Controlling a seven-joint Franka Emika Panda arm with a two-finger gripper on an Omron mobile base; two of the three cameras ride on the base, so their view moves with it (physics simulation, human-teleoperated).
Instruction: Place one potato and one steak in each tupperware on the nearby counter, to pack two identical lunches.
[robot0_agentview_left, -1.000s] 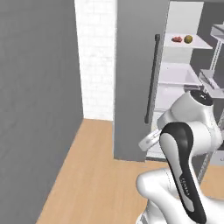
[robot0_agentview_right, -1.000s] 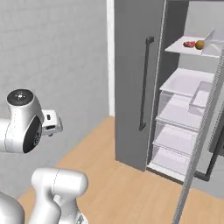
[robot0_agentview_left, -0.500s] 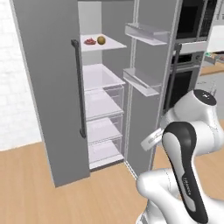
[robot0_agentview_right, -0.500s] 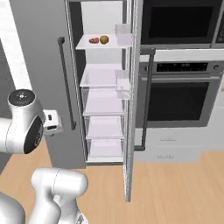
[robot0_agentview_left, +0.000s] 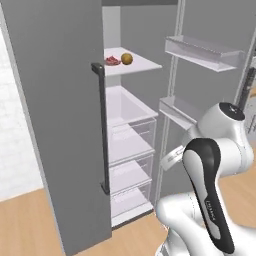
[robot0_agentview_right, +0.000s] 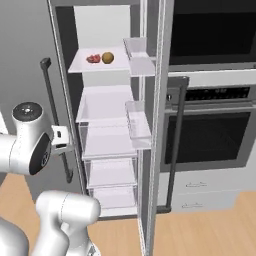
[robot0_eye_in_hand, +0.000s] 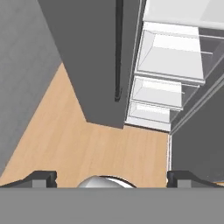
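Golden-brown and round, the potato sits on the upper white shelf of the open fridge, and the red-pink steak lies just beside it, nearer the closed grey door. From my right base view the same pair shows with the steak on the left and the potato on the right, close together; whether they touch I cannot tell. Both rest high up, well above my hand.

Below that shelf come a clear drawer and two smaller drawers stacked under it. The open fridge door stands edge-on in the right base view, with clear door bins on its inner side. The other fridge door is closed, a long dark handle running down it. To the right of the fridge is a built-in oven with a dark glass front and its own bar handle, and pale drawers underneath.

My claw points down at the light wooden floor in front of the fridge, its two dark fingertips spread wide apart with nothing between them. In the hand view the lower drawers and the foot of the closed door lie ahead of me, well apart from my fingers.
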